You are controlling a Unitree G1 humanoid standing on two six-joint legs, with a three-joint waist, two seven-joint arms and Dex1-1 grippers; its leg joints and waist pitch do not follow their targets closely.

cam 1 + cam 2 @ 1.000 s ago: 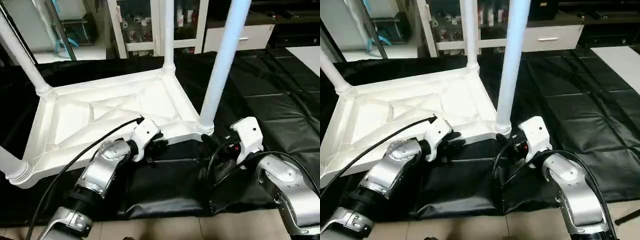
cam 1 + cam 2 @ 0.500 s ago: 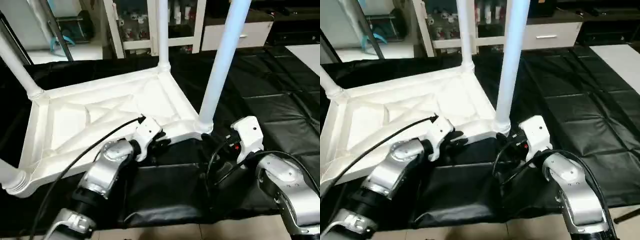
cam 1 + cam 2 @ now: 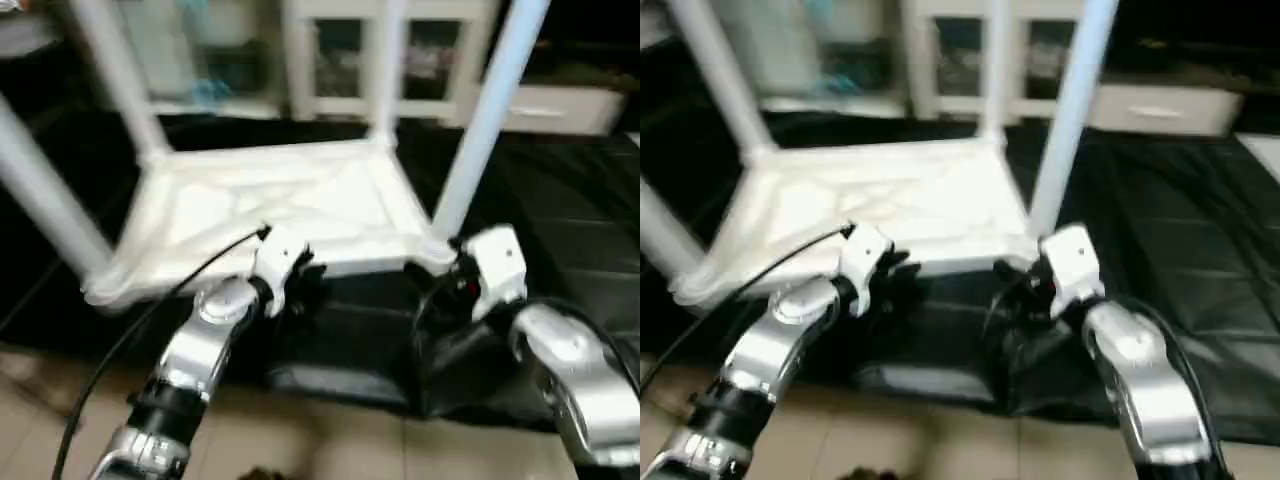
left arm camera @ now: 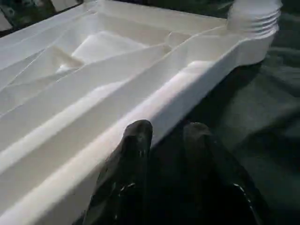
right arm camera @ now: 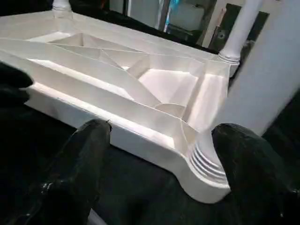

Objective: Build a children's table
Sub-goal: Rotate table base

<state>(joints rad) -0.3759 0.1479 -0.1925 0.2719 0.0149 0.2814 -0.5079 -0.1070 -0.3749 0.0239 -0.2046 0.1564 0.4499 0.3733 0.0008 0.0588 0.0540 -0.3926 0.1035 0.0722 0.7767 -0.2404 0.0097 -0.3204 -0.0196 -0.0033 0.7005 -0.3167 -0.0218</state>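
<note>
The children's table lies upside down: its white ribbed tabletop (image 3: 290, 200) rests on the black cover, and white tube legs stand up from its corner sockets, the near right leg (image 3: 487, 115) among them. My left gripper (image 4: 167, 136) sits at the middle of the near rim, fingers a narrow gap apart with nothing between them. One finger (image 4: 137, 138) rests against the rim's outer wall. My right gripper (image 5: 164, 140) stands wide open just in front of the near right corner socket (image 5: 206, 164), touching nothing.
The black-covered work table (image 3: 570, 200) stretches to the right and behind. Its front edge drops to a tiled floor (image 3: 330, 440) right below my forearms. A white glass-door cabinet (image 3: 340, 60) stands at the back. A black cable (image 3: 170, 300) runs along my left arm.
The whole picture has shifted and tilted as the camera moved, so more floor shows. My left gripper has shifted left along the near rim and my right one closer to the near right corner, jaws unchanged.
</note>
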